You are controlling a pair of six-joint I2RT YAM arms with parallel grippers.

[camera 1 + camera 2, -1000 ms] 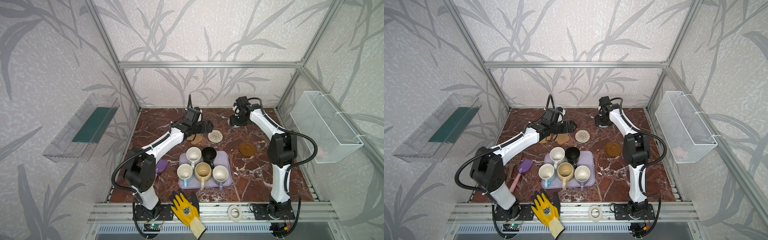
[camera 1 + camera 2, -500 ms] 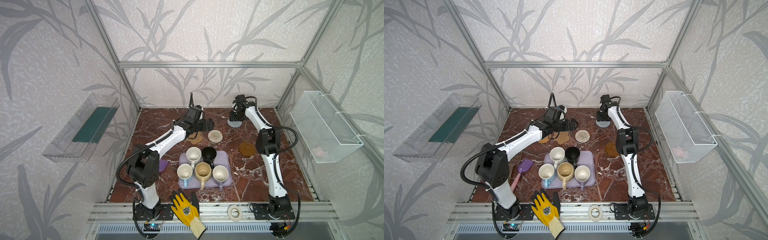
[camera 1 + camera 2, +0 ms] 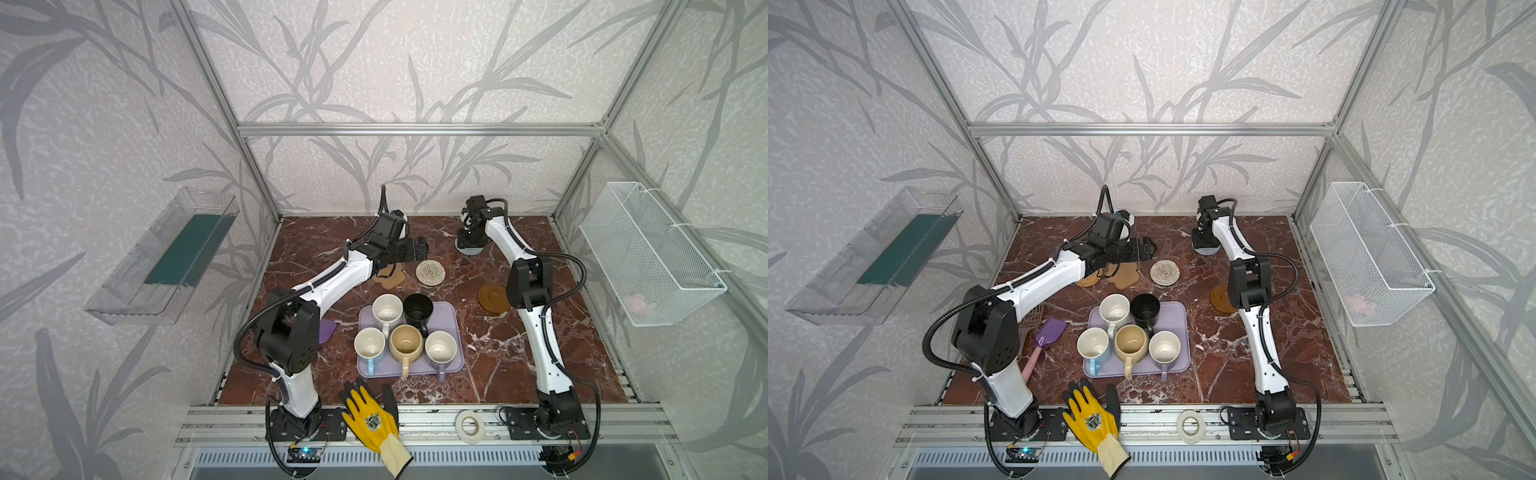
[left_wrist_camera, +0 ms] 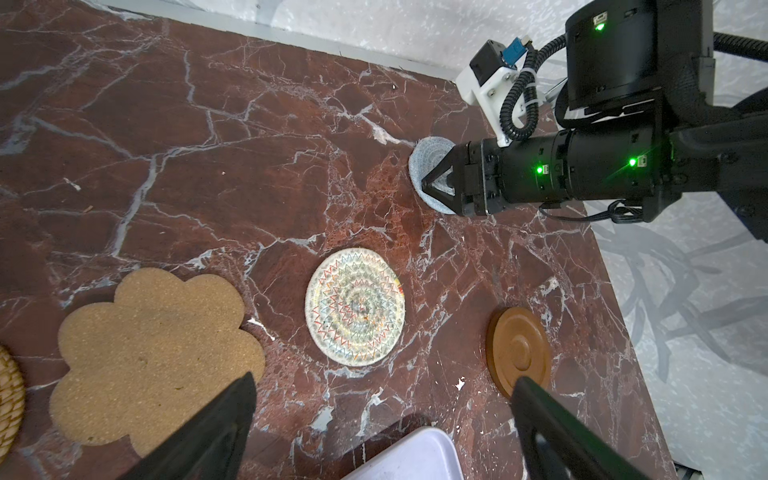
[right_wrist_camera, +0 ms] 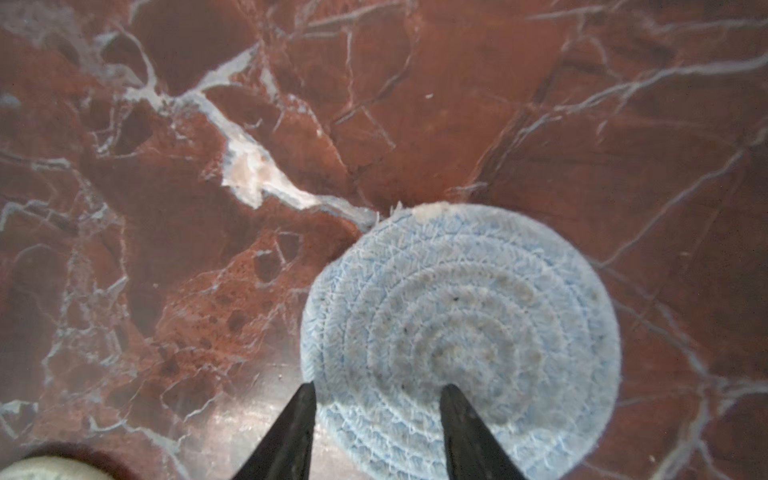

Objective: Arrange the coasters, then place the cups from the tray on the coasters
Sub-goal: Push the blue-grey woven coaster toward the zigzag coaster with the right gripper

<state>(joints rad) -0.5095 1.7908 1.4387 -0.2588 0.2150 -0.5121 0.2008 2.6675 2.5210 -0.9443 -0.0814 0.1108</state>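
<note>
Right wrist view settles the question. The right gripper (image 5: 378, 386) stands straight down over the grey-blue coaster (image 5: 461, 316), with its fingers partly spread. One tip is at the mat's rim and the other is on the weave, short of the centre, so most of the disc lies beyond the tips and off to one side. Nothing looks lifted or bunched, and I cannot tell whether the tips press on it. Being round, the mat has no long axis, so any grip has to take the rim or a fold.

In both top views this coaster lies close to the far edge of the table (image 3: 498, 361), right of the middle, and the right arm is plainly the nearer one. The left gripper (image 4: 384, 376) hangs fully spread and empty above the far left half, well apart from the coaster. Below it are the paw-shaped coaster (image 4: 153, 353) and the cream rope coaster (image 4: 355, 305), with the orange rattan coaster (image 3: 1088, 280) beside them. The brown disc (image 4: 519, 349) lies toward the right edge.

The marble looks polished, so the soft mat will probably slide if it is pushed. There is little room behind the coaster, where the wall rises at the far edge. Bare marble opens toward the near side, between the rope mat and the brown disc. All five cups (image 3: 405, 343) stand on the tray (image 3: 449, 320), near the middle of the front half.
</note>
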